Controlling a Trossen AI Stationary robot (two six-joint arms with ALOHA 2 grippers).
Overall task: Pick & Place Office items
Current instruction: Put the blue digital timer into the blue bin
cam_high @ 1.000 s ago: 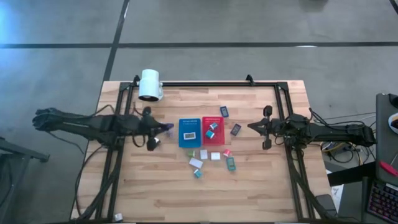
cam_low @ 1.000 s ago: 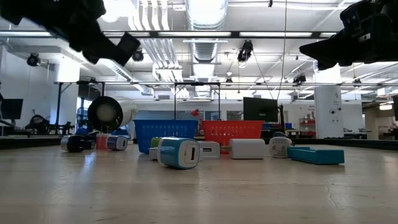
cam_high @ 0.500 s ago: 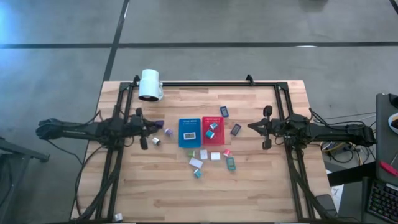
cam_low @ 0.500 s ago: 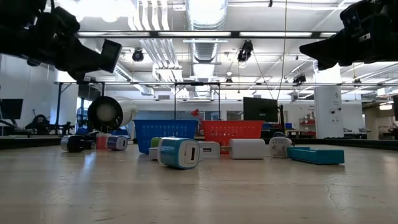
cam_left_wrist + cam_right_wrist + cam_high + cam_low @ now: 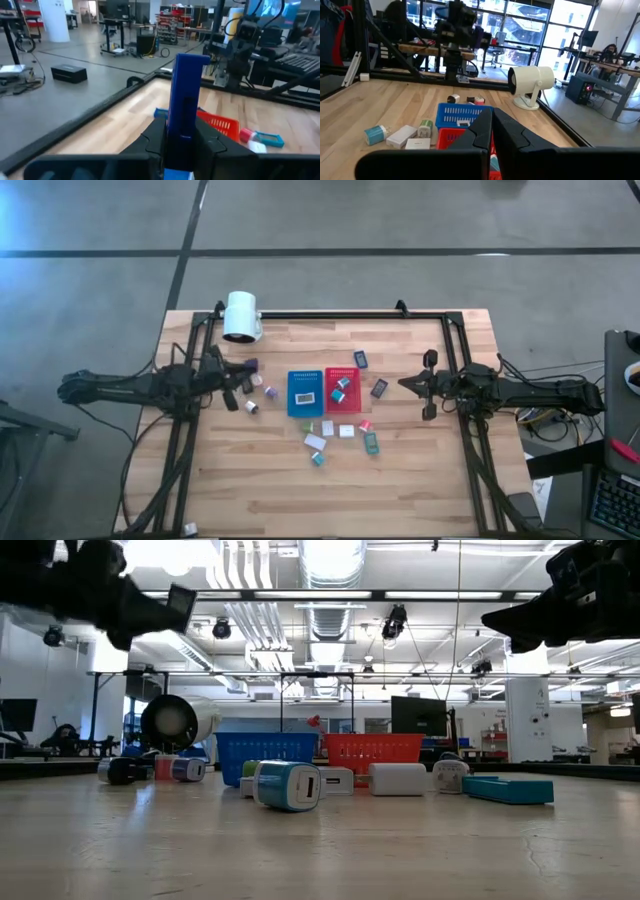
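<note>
Blue block [image 5: 186,105] stands upright, clamped between the left gripper [image 5: 243,372] fingers, raised over the table's [image 5: 400,480] left side near the white cylinder [image 5: 241,316]. Right gripper [image 5: 404,383] hangs fully closed, holding nothing, right of the red tray [image 5: 341,405].

Small office items [image 5: 327,427] scattered, blue block [image 5: 186,100] upright — clamped

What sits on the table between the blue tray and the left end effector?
High view: three small office items, a pinkish one, a purple-and-white one and a white one, lie between blue tray and left end effector.
</note>
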